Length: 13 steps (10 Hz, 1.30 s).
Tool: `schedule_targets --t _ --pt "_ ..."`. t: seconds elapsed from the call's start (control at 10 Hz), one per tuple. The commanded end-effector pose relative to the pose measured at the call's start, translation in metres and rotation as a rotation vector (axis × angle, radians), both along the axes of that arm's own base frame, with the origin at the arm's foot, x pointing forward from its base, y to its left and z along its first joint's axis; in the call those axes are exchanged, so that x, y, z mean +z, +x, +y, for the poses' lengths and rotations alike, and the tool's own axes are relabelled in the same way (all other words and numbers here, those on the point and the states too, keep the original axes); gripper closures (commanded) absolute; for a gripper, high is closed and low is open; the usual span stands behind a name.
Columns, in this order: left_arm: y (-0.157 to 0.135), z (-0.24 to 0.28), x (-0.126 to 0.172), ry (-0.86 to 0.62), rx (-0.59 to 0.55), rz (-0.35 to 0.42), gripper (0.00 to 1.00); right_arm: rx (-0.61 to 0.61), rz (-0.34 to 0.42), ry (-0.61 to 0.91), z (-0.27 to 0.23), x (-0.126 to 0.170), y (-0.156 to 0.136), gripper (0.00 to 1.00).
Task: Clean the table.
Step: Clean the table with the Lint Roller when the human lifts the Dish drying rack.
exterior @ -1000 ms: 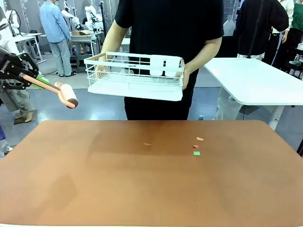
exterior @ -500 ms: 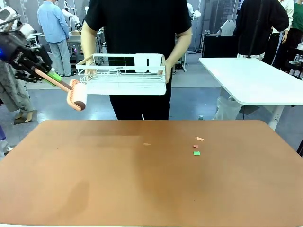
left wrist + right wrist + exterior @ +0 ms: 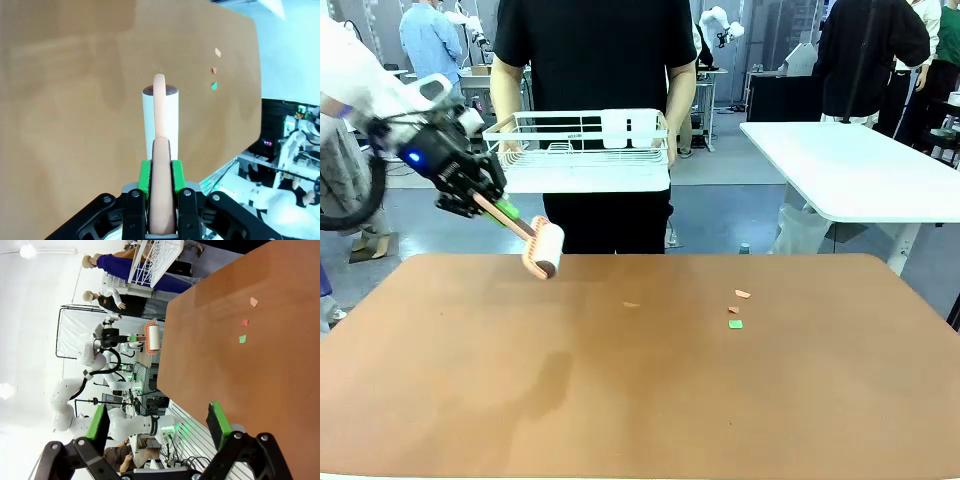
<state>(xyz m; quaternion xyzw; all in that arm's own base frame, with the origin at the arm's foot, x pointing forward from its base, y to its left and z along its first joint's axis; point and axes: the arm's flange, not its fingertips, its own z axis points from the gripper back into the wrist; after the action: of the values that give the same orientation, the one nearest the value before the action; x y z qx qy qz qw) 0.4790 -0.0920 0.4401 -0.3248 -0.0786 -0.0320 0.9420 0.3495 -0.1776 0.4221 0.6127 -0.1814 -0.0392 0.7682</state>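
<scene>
Table (image 3: pixel 640 400) carries 3 scraps (image 3: pixel 735 309) near far edge, right of middle. Left gripper (image 3: pixel 503 211) clamps roller (image 3: pixel 542 248) above far-left edge; right gripper (image 3: pixel 157 422) gapes wide. Best: lower roller flat, roll across scraps.

The left gripper (image 3: pixel 161 174) clamps the peach handle of a white-barrelled lint roller (image 3: pixel 161 117), the matte reddish-brown table (image 3: pixel 70 100) beyond it. Two small orange scraps (image 3: pixel 218 52) and a green scrap (image 3: pixel 214 86) lie close together.
</scene>
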Motion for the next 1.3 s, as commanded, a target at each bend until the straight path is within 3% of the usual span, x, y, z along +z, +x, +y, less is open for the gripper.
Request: schedule_targets --t 0.0,0.2,0.3,0.7,0.9,1.2 --pt "0.024 -0.004 -0.011 -0.028 0.042 0.005 0.79 -0.007 0.004 0.000 0.000 0.004 0.000 0.00" --pt "0.020 0.010 0.000 -0.085 0.092 -0.008 0.79 -0.007 0.004 0.000 0.000 0.004 0.000 0.00" --pt "0.020 -0.007 -0.024 -0.020 0.029 0.038 0.79 -0.007 0.004 0.000 0.000 0.004 0.000 0.00" --pt "0.022 -0.006 -0.023 -0.034 0.041 0.039 0.79 -0.007 0.004 0.000 0.000 0.004 0.000 0.00" --pt "0.034 -0.051 -0.041 -0.032 0.043 0.015 0.79 -0.007 0.004 0.000 0.000 0.004 0.000 0.00" --pt "0.062 -0.111 -0.074 -0.028 0.040 0.058 0.79 -0.007 0.004 0.000 0.000 0.004 0.000 0.00"
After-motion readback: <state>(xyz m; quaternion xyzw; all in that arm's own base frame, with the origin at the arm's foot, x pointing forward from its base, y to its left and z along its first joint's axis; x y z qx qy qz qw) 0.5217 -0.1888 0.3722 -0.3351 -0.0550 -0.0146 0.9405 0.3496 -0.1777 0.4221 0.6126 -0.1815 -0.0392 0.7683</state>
